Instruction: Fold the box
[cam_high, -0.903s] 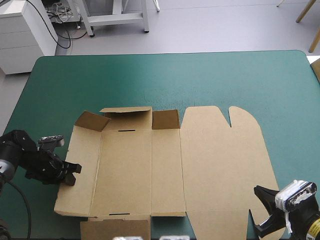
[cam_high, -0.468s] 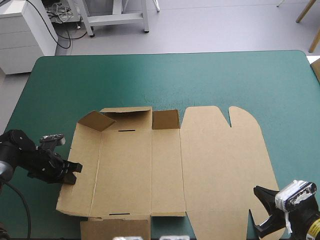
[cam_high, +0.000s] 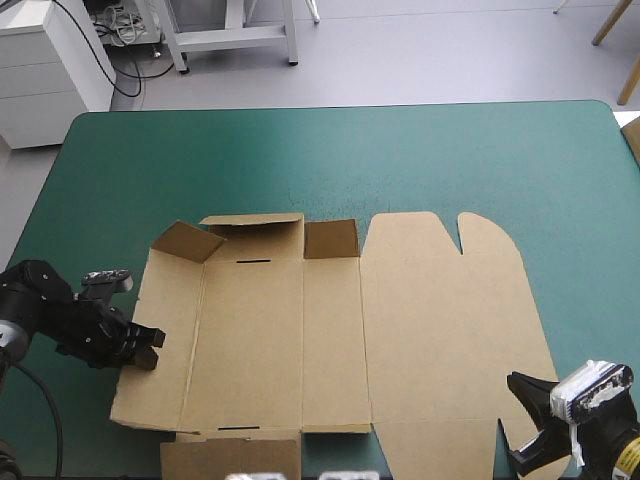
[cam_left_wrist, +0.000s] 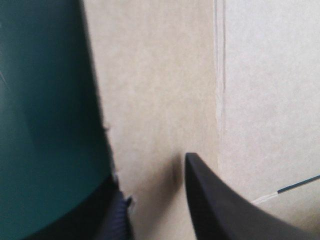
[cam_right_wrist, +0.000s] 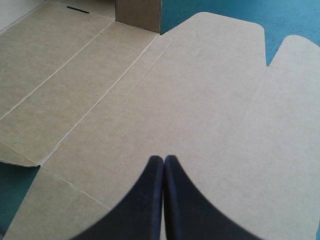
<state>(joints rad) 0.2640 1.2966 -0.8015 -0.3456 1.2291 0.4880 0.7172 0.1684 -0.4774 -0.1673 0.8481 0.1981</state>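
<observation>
Little is done: the box (cam_high: 300, 330) lies nearly flat on the table's (cam_high: 350, 160) near half, only its far flaps raised. Our left gripper (cam_high: 150, 343) seems parted astride its left edge; our right gripper (cam_right_wrist: 164, 165), fingers together, hovers above the lid.

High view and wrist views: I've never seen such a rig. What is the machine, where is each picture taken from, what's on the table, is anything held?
It is a robot with two arms, each ending in a gripper of two black fingers. The high view looks down from behind it; each wrist view looks along one gripper. On the teal-green table lies the box, a cut brown board sheet, mostly flat, small flaps raised along its far edge. The left gripper is open at the sheet's left edge. The right gripper is shut above its near right part. Nothing looks held.
</observation>
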